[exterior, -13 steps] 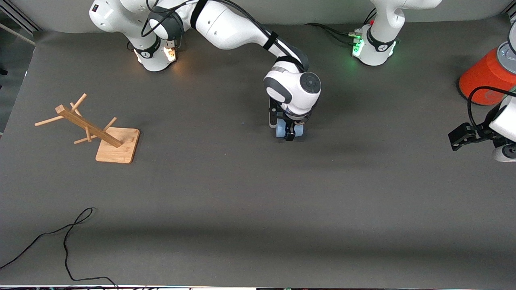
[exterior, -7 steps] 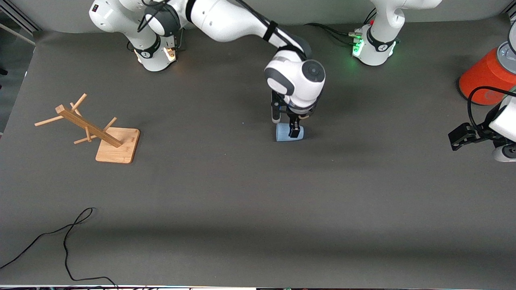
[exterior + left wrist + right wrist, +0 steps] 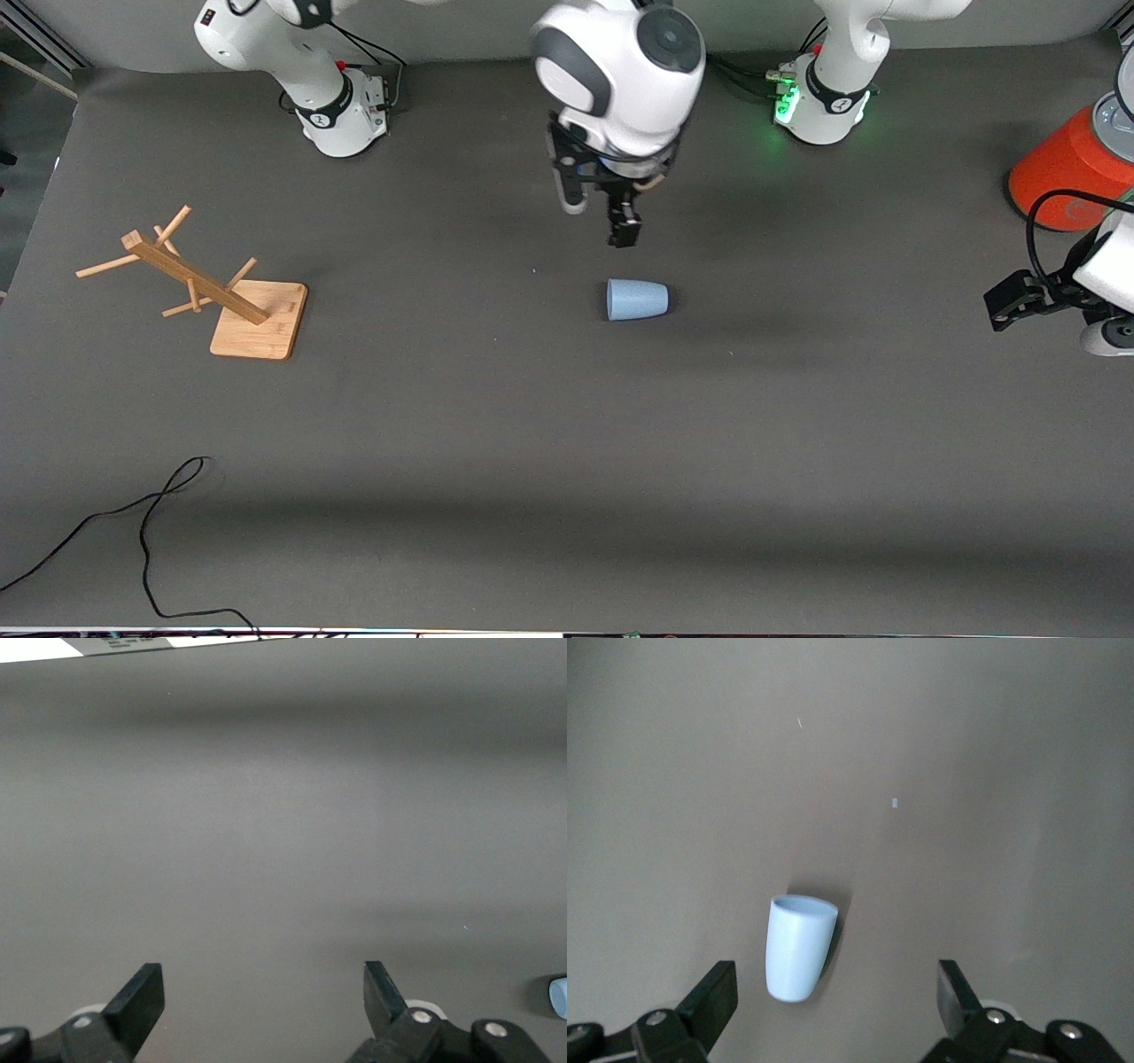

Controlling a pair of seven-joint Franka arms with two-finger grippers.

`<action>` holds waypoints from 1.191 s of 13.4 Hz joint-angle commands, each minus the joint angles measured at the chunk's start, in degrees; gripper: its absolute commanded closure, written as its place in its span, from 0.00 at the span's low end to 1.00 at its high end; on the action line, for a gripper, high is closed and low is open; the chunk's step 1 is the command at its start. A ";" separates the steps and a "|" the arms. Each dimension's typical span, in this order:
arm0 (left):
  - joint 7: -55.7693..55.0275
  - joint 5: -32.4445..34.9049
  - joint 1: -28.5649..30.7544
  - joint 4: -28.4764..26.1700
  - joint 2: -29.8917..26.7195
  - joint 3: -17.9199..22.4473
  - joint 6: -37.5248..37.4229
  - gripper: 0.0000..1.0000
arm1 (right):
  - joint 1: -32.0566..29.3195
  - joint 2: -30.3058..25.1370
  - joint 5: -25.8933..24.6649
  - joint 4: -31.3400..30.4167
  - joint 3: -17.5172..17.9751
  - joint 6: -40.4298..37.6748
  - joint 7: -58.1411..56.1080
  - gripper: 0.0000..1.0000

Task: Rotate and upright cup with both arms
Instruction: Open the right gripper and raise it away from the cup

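The light-blue cup (image 3: 636, 299) lies on its side in the middle of the table, its wider end toward the right arm's end. My right gripper (image 3: 598, 217) is open and empty, raised in the air over the table just beside the cup on the bases' side. In the right wrist view the cup (image 3: 797, 946) lies below the right gripper (image 3: 833, 992), between its spread fingers and touching neither. My left gripper (image 3: 997, 310) waits open and empty high over the left arm's end of the table. The left wrist view shows its gripper (image 3: 264, 992) over bare mat and a sliver of the cup (image 3: 559, 998).
A big orange-red can (image 3: 1067, 173) with a grey top stands at the left arm's end, near the left gripper. A wooden peg rack (image 3: 204, 288) on a wooden base stands at the right arm's end. A black cable (image 3: 151, 532) lies near the front edge.
The right gripper was down around the cup, open, and has risen up and away toward the bases. The cup stays lying on its side. The left arm has not moved.
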 commanded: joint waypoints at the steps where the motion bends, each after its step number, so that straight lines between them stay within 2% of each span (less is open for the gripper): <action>1: -0.57 0.39 -0.94 1.26 0.35 0.10 -1.36 0.00 | -6.60 -7.98 -0.44 -5.21 0.47 -4.30 -15.51 0.00; 4: -1.01 0.31 -0.94 1.53 0.17 -2.43 -2.06 0.00 | -14.77 -16.50 -0.71 -10.84 0.29 -5.72 -34.49 0.00; 6: -7.03 0.04 -1.11 1.36 0.52 -7.16 -2.15 0.00 | -21.10 -22.04 -0.71 -15.57 0.47 -5.55 -46.80 0.00; 8: -17.23 1.61 -2.51 2.40 3.76 -12.88 -1.53 0.00 | -28.39 -27.32 -0.71 -20.85 0.64 -4.93 -60.42 0.00; 10: -19.99 7.83 -5.93 3.55 6.58 -16.40 -1.27 0.00 | -34.90 -30.84 -0.71 -24.46 0.73 -3.19 -73.08 0.00; 12: -22.09 10.15 -11.72 4.86 9.56 -16.95 -1.01 0.00 | -41.05 -33.66 -0.62 -28.94 0.82 0.32 -86.34 0.00; 13: -25.76 9.97 -14.45 8.52 12.71 -17.03 -1.62 0.00 | -43.35 -34.89 -0.62 -31.05 0.82 2.43 -92.33 0.00; 14: -32.50 9.97 -17.69 11.87 16.48 -17.04 -2.14 0.00 | -45.37 -36.03 -0.71 -33.07 0.82 4.45 -97.44 0.00; 16: -45.70 10.41 -23.33 13.74 22.81 -16.95 -1.02 0.00 | -48.36 -36.83 -0.71 -34.67 0.82 6.40 -104.92 0.00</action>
